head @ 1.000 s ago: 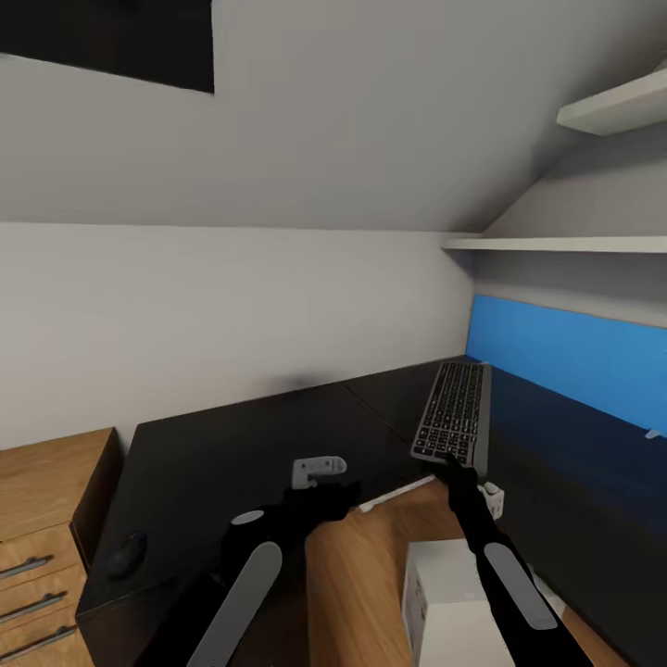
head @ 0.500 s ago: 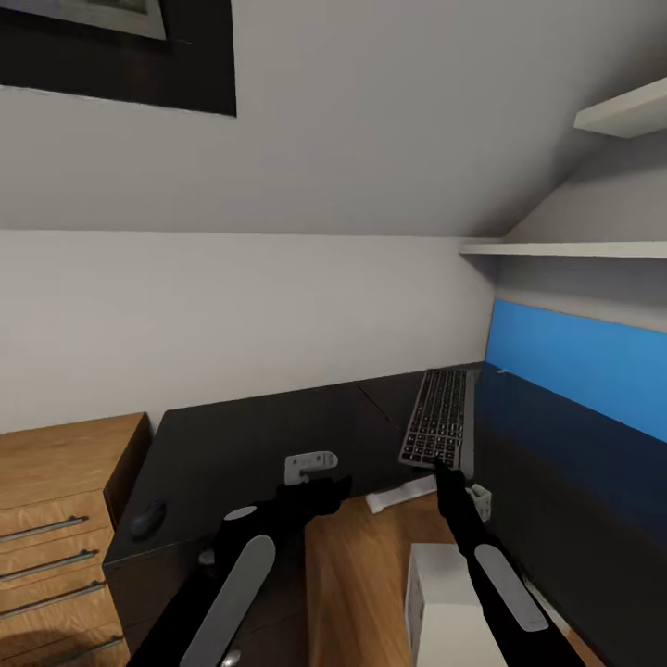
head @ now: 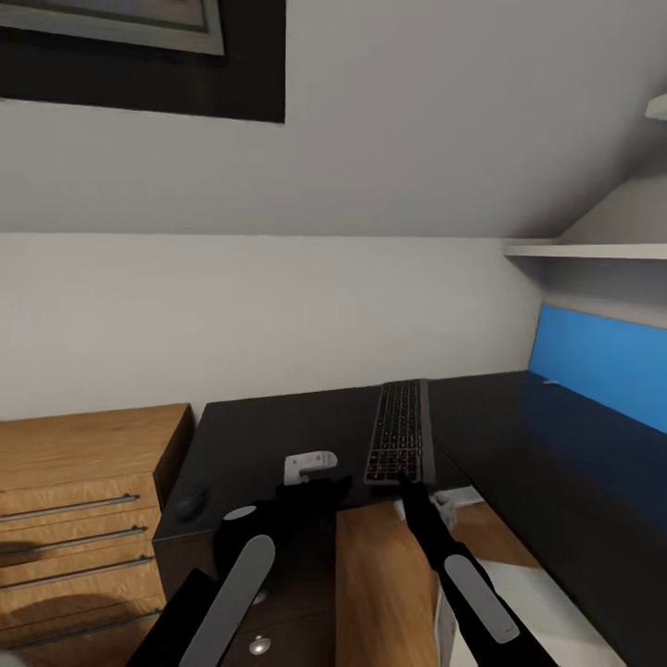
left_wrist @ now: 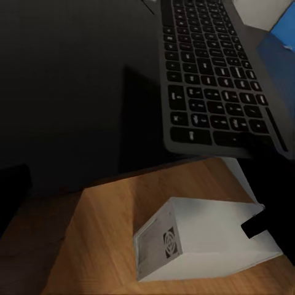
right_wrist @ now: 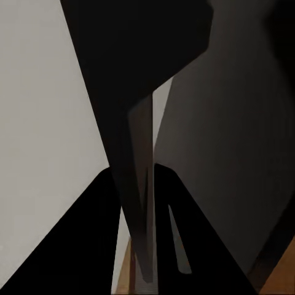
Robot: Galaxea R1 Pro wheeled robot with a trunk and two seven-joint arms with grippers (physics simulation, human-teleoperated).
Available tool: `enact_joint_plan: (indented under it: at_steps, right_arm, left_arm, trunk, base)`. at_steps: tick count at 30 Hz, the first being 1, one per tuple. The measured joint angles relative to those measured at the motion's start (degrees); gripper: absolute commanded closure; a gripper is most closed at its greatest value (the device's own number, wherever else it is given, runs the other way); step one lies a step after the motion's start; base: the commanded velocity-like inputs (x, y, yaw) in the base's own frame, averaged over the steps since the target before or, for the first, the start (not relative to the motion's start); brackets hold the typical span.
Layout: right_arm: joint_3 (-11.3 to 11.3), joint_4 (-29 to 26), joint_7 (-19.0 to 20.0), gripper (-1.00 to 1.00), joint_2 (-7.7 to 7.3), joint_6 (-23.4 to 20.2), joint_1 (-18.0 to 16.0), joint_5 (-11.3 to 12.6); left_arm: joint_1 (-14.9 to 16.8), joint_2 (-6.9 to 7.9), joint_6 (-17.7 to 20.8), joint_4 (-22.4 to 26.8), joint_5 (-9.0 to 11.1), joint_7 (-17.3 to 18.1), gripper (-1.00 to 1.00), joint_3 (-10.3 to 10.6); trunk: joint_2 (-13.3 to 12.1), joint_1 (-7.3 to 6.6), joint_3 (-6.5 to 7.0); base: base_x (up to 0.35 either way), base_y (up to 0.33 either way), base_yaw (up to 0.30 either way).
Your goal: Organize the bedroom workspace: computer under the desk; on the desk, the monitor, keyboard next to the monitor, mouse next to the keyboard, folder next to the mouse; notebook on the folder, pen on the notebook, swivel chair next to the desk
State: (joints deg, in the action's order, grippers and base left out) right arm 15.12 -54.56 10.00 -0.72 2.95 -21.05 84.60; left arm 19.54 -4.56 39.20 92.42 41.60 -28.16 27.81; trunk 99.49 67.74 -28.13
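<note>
The keyboard (head: pixel 398 430) lies lengthwise over the black desk (head: pixel 278 435), its near end sticking out past the desk's edge. My right gripper (head: pixel 405 481) is shut on that near end; in the right wrist view the keyboard (right_wrist: pixel 138 203) shows edge-on between the dark fingers. My left gripper (head: pixel 320 489) hovers open at the desk's edge, left of the keyboard and apart from it. A dark mouse (head: pixel 192 503) rests on the desk's left end. The pale computer (left_wrist: pixel 196 239) stands on the wooden floor below the keyboard (left_wrist: pixel 215 67). Monitor, folder and swivel chair are out of view.
A light-wood drawer cabinet (head: pixel 83 500) stands against the desk's left end. A small white bracket-like piece is part of my left gripper. The blue back panel (head: pixel 593 366) and a wall shelf (head: pixel 593 250) run along the right.
The head view has swung left, bringing more of the wood cabinet in. My right gripper has carried the keyboard away from the blue panel toward the desk's left section.
</note>
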Motion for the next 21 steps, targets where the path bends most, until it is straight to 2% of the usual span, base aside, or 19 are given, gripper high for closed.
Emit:
enact_joint_plan:
  at_steps: [14,21]
  right_arm:
    - [-0.2,-0.1,2.2,1.00,0.84,0.2,0.0,0.1]
    - [0.2,0.1,1.8,1.00,0.88,0.2,0.0,0.0]
  left_arm:
    - [0.0,-0.01,0.0,0.0,0.0,0.0,-1.00,0.0]
    - [0.0,0.09,-0.2,0.1,-0.3,-0.1,-1.00,-0.1]
  trunk:
    - [0.0,0.00,0.00]
    - [0.0,0.00,0.25]
  base:
    - [0.000,0.000,0.022]
    - [0.000,0.000,0.173]
